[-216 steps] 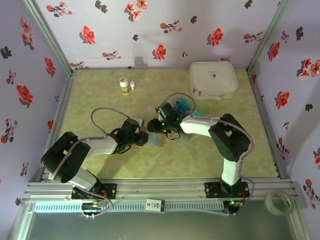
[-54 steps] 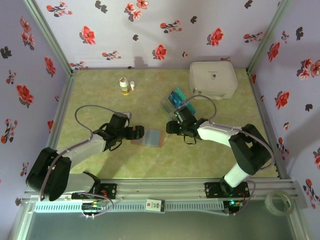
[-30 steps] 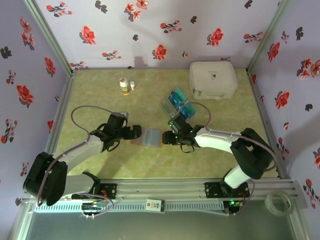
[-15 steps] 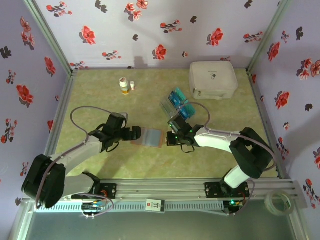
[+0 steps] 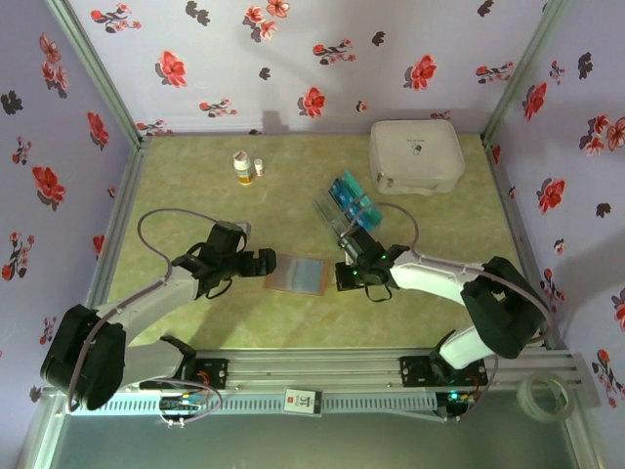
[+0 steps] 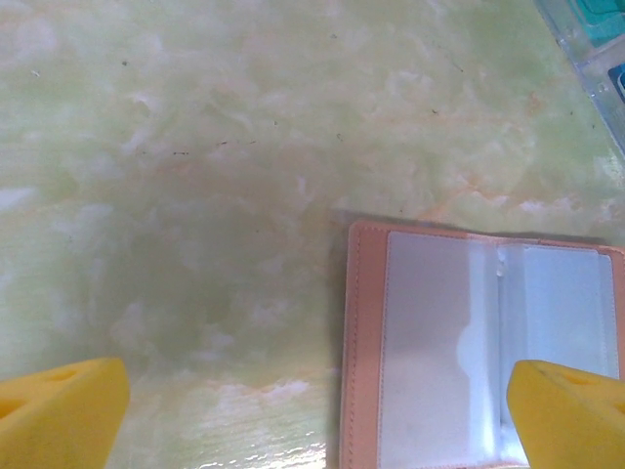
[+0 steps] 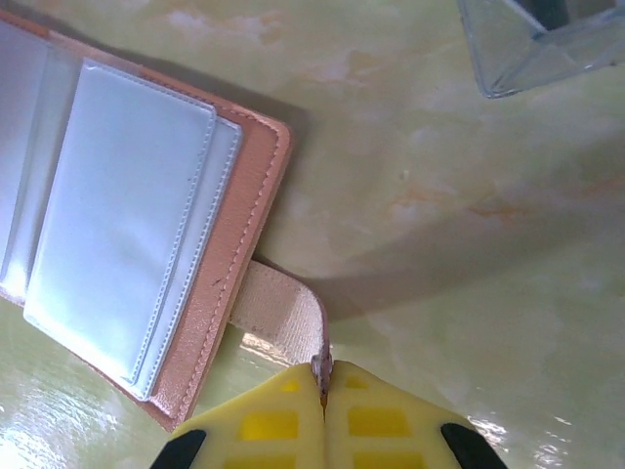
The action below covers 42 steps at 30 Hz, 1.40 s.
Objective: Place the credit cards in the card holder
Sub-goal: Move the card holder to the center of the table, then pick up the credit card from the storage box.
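The card holder [image 5: 297,275] lies open on the green table, a pinkish-brown pouch with clear sleeves [image 7: 127,244] facing up. My right gripper [image 5: 344,277] is at its right edge, shut on the holder's closing strap [image 7: 285,315]; the yellow pads [image 7: 283,425] meet on the strap's tip. My left gripper [image 5: 262,262] stands open just left of the holder [image 6: 469,362], its yellow fingertips [image 6: 59,410] wide apart and touching nothing. The blue-teal credit cards [image 5: 349,195] stand in a clear tray [image 5: 337,211] behind the right gripper.
A big white rounded case [image 5: 415,154] sits at the back right. Two small bottles [image 5: 244,166] stand at the back left. The clear tray's corner [image 7: 532,44] is close above the right gripper. Flowered walls close in the table on three sides.
My right gripper has shut on the holder's strap and drawn a little right and nearer. The holder now lies a little further right. The left gripper has opened wide and moved up and to the left.
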{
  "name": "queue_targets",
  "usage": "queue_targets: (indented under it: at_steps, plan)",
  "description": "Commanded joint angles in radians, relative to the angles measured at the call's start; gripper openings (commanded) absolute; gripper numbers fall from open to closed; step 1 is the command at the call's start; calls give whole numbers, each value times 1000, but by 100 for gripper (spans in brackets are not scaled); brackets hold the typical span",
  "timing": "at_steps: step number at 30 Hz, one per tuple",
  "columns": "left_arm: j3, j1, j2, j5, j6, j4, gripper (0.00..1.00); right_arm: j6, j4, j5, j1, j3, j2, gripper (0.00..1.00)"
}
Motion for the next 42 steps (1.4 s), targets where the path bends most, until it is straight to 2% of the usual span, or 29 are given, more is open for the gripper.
queue_targets:
  at_steps: [1, 2, 3, 6, 10, 16, 19, 22, 24, 30, 34, 37, 38, 42]
  plan:
    - [20, 9, 7, 19, 15, -2, 100, -53, -34, -45, -29, -8, -2, 0]
    - [21, 9, 8, 21, 14, 1, 100, -53, -34, -50, -31, -3, 3, 1]
    - [22, 8, 12, 23, 14, 2, 100, -55, -36, -55, -32, 5, 8, 7]
    - [25, 9, 15, 24, 15, 5, 100, -57, -52, -65, -32, 25, 1, 34]
    - [31, 9, 17, 23, 19, 4, 100, -71, -118, -42, -32, 63, -65, 55]
    - [50, 8, 31, 15, 20, 5, 100, -87, -240, 143, -44, 160, -166, 77]
    - [59, 9, 42, -46, -27, 10, 100, -92, -293, 289, -48, 236, -176, 99]
    - [77, 8, 62, -117, -79, -13, 100, -95, -312, 423, -51, 300, -177, 99]
    - [96, 9, 81, -138, -86, -41, 100, -111, -291, 464, -51, 317, -183, 99]
    - [129, 9, 118, -193, -114, -84, 100, -156, -179, 443, -56, 319, -168, 99]
    - [118, 9, 100, -198, -119, -58, 100, -162, -242, 366, -60, 400, -79, 99]
    - [125, 9, 91, -189, -109, -65, 100, -199, -302, 304, -58, 460, -5, 86]
    - [132, 9, 91, -188, -112, -76, 100, -207, -318, 294, -57, 477, 19, 79]
    - [152, 9, 92, -163, -107, -109, 100, -219, -386, 313, -55, 542, 98, 60]
